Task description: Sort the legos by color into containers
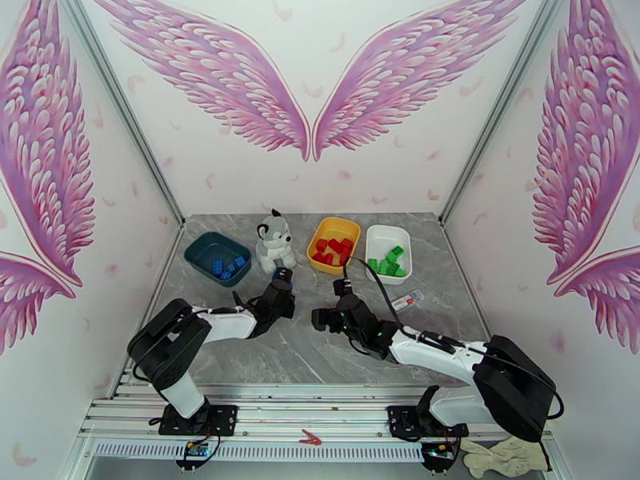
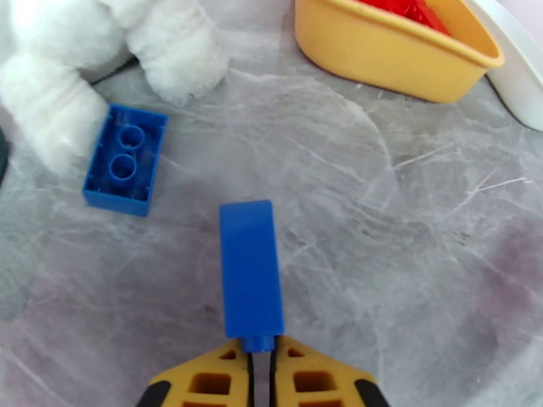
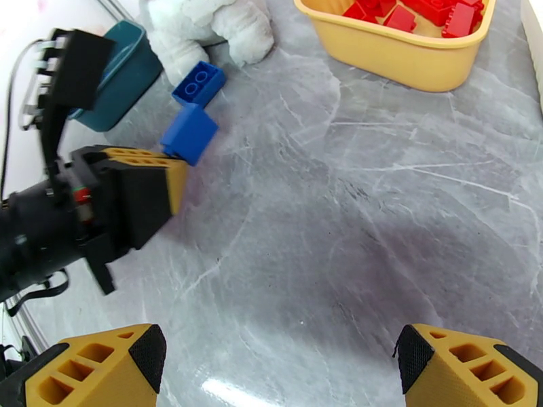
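Blue brick (image 2: 250, 269), clamped by one end in my closed left gripper (image 2: 261, 355), close to the tabletop (image 2: 407, 232). A second blue brick (image 2: 125, 159) lies loose just beside the dog (image 2: 176, 42). Reds (image 3: 407, 15) sit in the yellow tray (image 2: 380, 55), greens (image 1: 390, 262) in the white tray (image 1: 388, 230), blues (image 1: 228, 267) in the teal tray (image 3: 129, 72): nearly done, I judge. My right gripper (image 3: 275, 357) hangs open, empty.

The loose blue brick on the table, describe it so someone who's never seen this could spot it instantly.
Find the plush dog between the teal tray and yellow tray. The brick lies beside its paw, hollow side up, two round tubes showing. The other blue brick is pinched in the left gripper.
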`<control>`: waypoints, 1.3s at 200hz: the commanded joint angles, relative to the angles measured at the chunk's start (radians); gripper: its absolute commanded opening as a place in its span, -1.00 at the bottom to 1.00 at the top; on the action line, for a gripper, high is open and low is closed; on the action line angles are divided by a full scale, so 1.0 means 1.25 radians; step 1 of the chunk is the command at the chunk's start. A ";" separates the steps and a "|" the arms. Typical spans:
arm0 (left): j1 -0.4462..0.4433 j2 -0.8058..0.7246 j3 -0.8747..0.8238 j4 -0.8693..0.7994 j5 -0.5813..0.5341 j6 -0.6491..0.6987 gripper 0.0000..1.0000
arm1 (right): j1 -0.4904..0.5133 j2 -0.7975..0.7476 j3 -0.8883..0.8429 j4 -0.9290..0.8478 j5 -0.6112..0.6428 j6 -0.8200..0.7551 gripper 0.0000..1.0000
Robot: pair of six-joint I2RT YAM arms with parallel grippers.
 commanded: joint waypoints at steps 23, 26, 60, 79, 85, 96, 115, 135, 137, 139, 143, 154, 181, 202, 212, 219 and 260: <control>0.005 -0.176 -0.052 -0.072 -0.031 -0.005 -0.76 | -0.004 0.021 -0.008 0.026 -0.027 0.010 0.91; 0.007 -0.187 -0.053 -0.078 -0.033 -0.004 -0.76 | -0.004 0.022 -0.009 0.028 -0.029 0.011 0.91; 0.039 -0.302 -0.073 -0.142 -0.079 -0.017 -0.72 | -0.004 0.036 -0.004 0.039 -0.045 0.016 0.90; 0.100 -0.351 -0.074 -0.171 -0.085 -0.025 -0.70 | -0.004 0.043 -0.001 0.046 -0.056 0.018 0.90; 0.127 -0.361 -0.070 -0.180 -0.078 -0.028 -0.69 | -0.004 0.045 0.000 0.049 -0.061 0.019 0.89; 0.190 -0.370 -0.061 -0.190 -0.057 -0.036 -0.68 | -0.003 0.049 0.003 0.052 -0.066 0.021 0.89; 0.292 -0.349 -0.029 -0.196 -0.015 -0.048 -0.66 | -0.003 0.058 0.008 0.057 -0.075 0.023 0.88; 0.368 -0.271 0.038 -0.202 0.006 -0.049 -0.65 | -0.002 0.070 0.017 0.061 -0.081 0.023 0.88; 0.375 -0.262 0.048 -0.202 0.009 -0.049 -0.65 | -0.002 0.071 0.018 0.061 -0.083 0.023 0.88; 0.381 -0.250 0.055 -0.201 0.014 -0.049 -0.65 | -0.002 0.072 0.019 0.062 -0.083 0.024 0.88; 0.394 -0.227 0.072 -0.202 0.026 -0.049 -0.65 | -0.001 0.074 0.021 0.061 -0.085 0.024 0.88; 0.419 -0.163 0.125 -0.205 0.042 -0.051 -0.63 | -0.002 0.081 0.026 0.062 -0.089 0.022 0.87; 0.438 -0.081 0.195 -0.212 0.062 -0.069 0.12 | -0.002 0.085 0.029 0.054 -0.085 0.015 0.87; 0.401 -0.106 0.166 -0.192 0.033 -0.065 0.39 | -0.003 0.081 0.024 0.046 -0.070 0.010 0.87; 0.377 -0.127 0.145 -0.188 0.012 -0.057 0.42 | -0.002 0.078 0.022 0.045 -0.067 0.008 0.87; 0.360 -0.144 0.126 -0.182 -0.001 -0.052 0.43 | -0.002 0.075 0.019 0.044 -0.066 0.008 0.87; 0.250 -0.224 -0.012 -0.095 -0.003 -0.029 0.44 | -0.003 0.041 -0.011 0.036 -0.043 0.005 0.88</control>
